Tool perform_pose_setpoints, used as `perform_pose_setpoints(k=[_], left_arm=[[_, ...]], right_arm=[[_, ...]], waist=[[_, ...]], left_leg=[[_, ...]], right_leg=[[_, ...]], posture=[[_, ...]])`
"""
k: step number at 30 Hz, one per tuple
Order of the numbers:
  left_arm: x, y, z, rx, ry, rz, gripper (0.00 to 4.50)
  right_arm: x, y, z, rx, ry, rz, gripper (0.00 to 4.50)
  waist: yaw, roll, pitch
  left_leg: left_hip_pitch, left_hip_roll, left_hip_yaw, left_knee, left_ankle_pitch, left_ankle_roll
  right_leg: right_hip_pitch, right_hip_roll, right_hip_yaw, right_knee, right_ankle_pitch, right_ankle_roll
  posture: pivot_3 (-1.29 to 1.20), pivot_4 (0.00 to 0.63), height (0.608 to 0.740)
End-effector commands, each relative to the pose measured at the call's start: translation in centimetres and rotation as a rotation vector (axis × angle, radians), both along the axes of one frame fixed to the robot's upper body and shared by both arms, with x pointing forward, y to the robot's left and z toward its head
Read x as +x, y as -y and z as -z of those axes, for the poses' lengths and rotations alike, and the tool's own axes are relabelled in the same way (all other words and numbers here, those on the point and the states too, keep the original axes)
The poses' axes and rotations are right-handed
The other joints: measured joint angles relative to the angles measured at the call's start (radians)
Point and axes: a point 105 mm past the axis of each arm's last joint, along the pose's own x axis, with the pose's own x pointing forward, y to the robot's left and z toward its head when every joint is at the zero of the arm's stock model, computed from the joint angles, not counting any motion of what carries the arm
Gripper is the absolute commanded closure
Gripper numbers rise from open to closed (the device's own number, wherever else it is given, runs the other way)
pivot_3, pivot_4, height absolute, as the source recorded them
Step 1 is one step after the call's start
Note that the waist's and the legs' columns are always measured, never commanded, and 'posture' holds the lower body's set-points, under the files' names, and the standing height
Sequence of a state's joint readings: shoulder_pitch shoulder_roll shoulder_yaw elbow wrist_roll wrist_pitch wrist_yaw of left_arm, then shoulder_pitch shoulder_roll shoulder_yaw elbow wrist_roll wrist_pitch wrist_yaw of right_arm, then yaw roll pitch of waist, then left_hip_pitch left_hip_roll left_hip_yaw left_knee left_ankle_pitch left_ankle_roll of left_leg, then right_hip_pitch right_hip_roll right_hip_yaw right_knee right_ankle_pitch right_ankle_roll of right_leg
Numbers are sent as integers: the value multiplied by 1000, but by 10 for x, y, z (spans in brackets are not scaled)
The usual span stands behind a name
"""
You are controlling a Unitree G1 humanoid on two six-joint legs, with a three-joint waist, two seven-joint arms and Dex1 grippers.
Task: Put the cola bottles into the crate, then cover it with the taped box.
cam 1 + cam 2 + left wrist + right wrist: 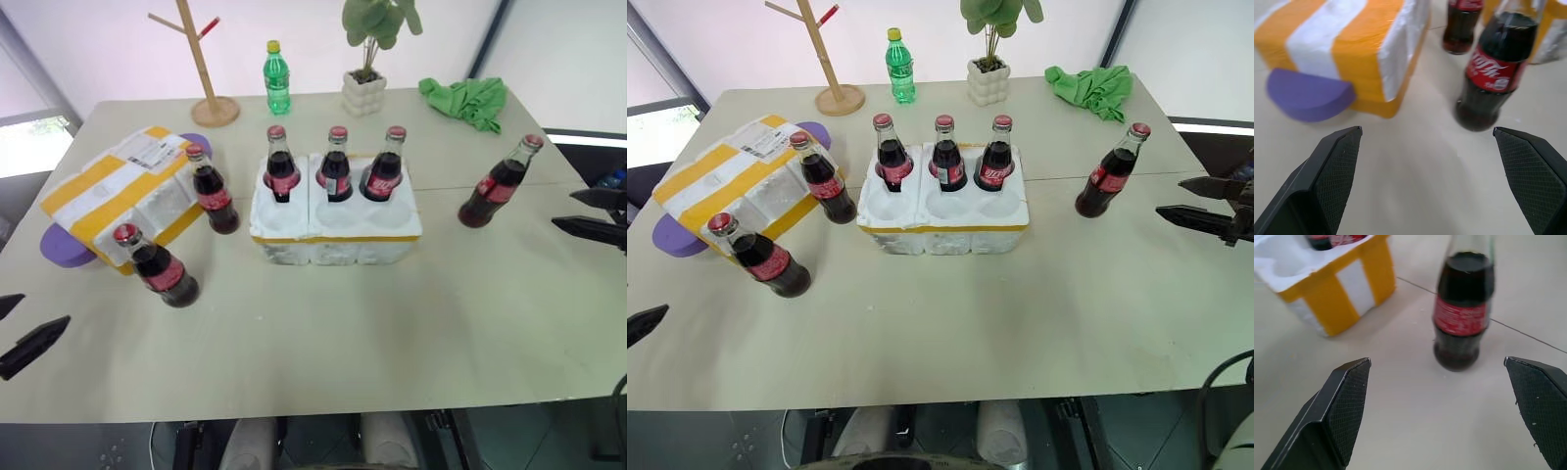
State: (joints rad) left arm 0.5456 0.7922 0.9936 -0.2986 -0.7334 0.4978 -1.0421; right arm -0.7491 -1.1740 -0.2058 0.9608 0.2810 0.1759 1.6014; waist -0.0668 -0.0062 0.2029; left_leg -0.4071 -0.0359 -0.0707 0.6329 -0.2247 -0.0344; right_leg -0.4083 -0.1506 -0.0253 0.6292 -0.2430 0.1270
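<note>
Six upright cola bottles (281, 162), three seated in the crate (336, 217).
Both end effectors, left (1427, 171) and right (1444, 404), spread wide and empty, each facing a loose bottle.

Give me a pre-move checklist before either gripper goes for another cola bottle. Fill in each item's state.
1. Both grippers open and empty: ok. The left gripper and the right gripper have jaws wide with nothing between them.
2. Front wells of the crate free: ok. Three bottles fill the back row; the three front wells are empty.
3. Bottle on the right upright and clear of the crate: ok.
4. Near left bottle reachable: ok, it stands apart from the taped box.
5. Far left bottle has room for a grasp: cannot tell, it stands close to the taped box.
6. Taped box kept off the crate until loading ends: ok.
</note>
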Motion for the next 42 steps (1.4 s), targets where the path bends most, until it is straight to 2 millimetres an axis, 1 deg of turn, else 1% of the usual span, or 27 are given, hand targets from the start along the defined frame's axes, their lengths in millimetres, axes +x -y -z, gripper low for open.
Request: perform_pose_setpoints(k=[1,3,5,8,9,10,12,14,17,20,26,29,31,35,40,42], left_arm=[[8,22,-8,18,17,108,17],[13,32,-7,27,8,157,17],[17,37,-5,31,-2,182,17],[20,41,-3,23,-8,201,17],[22,43,0,22,-16,208,17],[24,44,4,26,-20,212,17],[28,46,9,35,-20,216,17],[32,47,11,39,-4,209,17],[38,48,12,38,13,192,17],[47,51,13,32,42,178,17],[65,59,14,6,90,178,17],[78,63,17,-4,104,178,17],[82,65,19,-9,109,180,17],[93,68,20,-27,122,181,17],[103,75,20,-34,128,209,17],[104,77,20,-36,127,223,17]], right_arm=[[-11,-37,-19,8,0,-184,0],[-26,-66,-18,4,-49,-321,0],[-37,-85,-17,4,-81,-407,0],[-51,-108,-20,33,-100,-506,0],[-55,-119,-21,39,-100,-547,0],[-58,-130,-21,47,-96,-585,0],[-62,-145,-23,61,-83,-632,0],[-61,-155,-26,82,-58,-649,0],[-58,-163,-31,113,-38,-657,0],[-58,-171,-31,119,-28,-684,0],[-55,-182,-36,151,-11,-714,0],[-59,-175,-36,150,-9,-719,0],[-62,-171,-37,153,-9,-722,0],[-64,-169,-38,169,-4,-727,0],[-66,-166,-38,174,-2,-714,0],[-67,-166,-38,176,-1,-710,0]], waist=[[3,0,0],[8,1,0],[10,1,0],[19,1,0],[24,1,0],[27,1,0],[33,0,-1],[42,-1,-1],[54,-2,-1],[62,-2,-1],[59,-3,-1],[59,-3,-1],[59,-3,-1],[58,-3,-1],[57,-3,-1],[56,-3,-1]], left_leg=[[0,0,0,0,0,0],[0,0,0,0,0,0],[0,1,0,0,0,0],[1,1,1,0,0,0],[1,1,1,1,0,0],[1,1,1,1,0,0],[0,1,1,2,0,0],[0,1,1,2,0,0],[-1,1,1,3,0,0],[-2,1,1,3,0,0],[-2,1,1,4,0,0],[-2,1,1,4,0,0],[-2,1,1,4,0,0],[-2,0,1,4,0,0],[-1,1,1,5,0,0],[-1,1,1,5,0,0]], right_leg=[[0,0,0,0,0,0],[0,0,1,1,0,0],[-1,1,1,1,0,0],[-1,1,2,2,0,0],[-1,1,2,2,0,0],[-1,1,2,2,0,0],[0,1,2,2,0,0],[0,1,1,1,0,0],[-1,1,1,1,0,0],[-1,0,1,0,0,0],[-1,1,1,0,1,0],[-1,1,0,1,1,0],[0,1,0,1,1,1],[0,1,0,1,3,4],[0,1,0,1,1,2],[1,1,0,1,2,2]], posture=[[0,150,740],[0,150,740],[0,150,740],[0,150,740],[0,150,740],[0,150,740],[0,150,740],[0,150,740],[0,150,740],[0,150,740],[0,150,740],[0,150,740],[0,150,740],[0,150,740],[0,150,740],[0,150,740]])
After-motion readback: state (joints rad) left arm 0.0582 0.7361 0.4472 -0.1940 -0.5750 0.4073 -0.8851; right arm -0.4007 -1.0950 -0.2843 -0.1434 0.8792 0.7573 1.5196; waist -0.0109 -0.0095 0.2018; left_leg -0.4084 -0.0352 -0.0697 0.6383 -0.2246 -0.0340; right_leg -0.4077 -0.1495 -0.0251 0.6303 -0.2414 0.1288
